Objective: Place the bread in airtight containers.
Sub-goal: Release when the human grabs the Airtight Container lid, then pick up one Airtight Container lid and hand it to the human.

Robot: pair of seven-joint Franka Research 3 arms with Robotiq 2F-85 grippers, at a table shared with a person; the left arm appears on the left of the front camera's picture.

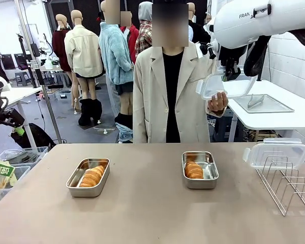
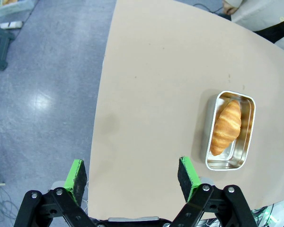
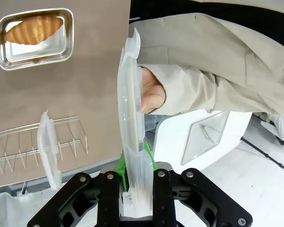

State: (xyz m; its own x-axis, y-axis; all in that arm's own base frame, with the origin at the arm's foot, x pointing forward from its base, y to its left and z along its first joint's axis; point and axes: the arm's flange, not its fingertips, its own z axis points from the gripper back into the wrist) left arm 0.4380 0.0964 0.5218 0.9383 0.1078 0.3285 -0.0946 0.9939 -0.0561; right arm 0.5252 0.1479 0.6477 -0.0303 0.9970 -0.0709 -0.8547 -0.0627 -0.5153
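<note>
My right gripper is clamped on the clear lid, which the person's hand also holds; my left gripper hangs spread, empty. The right croissant lies in the right tin and the left croissant in the left tin, so lidding is the step in hand. Once my right gripper lets go, this lid stays in the person's hand.

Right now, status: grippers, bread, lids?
Left gripper open, empty. Right gripper shut on lid, person's hand on it too. Bread in both tins, uncovered. Spare lid on rack.

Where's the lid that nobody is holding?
In the front view, the lid rests on the wire rack at picture right, just right of the right-hand tin.
</note>
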